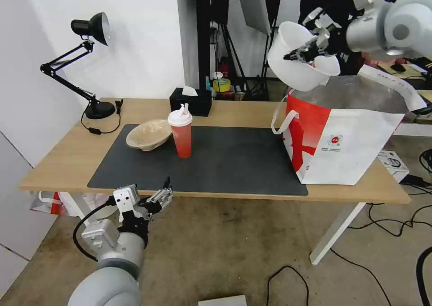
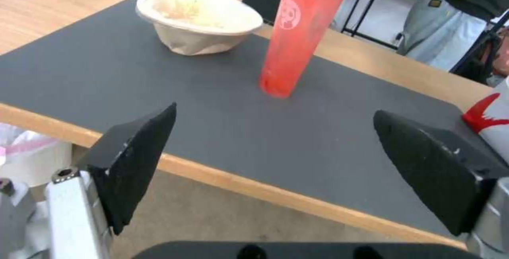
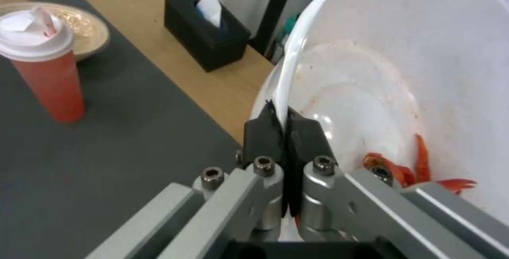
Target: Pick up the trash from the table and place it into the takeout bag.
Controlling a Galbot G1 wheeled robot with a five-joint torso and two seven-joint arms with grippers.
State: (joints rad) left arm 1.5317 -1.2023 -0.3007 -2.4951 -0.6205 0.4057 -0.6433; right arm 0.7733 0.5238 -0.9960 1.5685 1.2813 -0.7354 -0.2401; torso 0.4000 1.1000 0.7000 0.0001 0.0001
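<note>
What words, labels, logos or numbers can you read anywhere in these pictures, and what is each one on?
No text can be read anywhere.
Takeout bag: small round red logo with tiny lines of print under it, too small to read.
Red drink cup: pale round emblem on its side, blurred, no letters legible.
White slip hanging over the bag's rim: faint print, unreadable.
White bowl clamped in the right gripper: no marking.

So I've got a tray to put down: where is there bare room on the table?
The dark mat is bare between the red cup and the takeout bag. Bare wood lies between the lamp base and the table's near left corner. It is crowded where the pulp bowl, cup and tissue box cluster.
</note>
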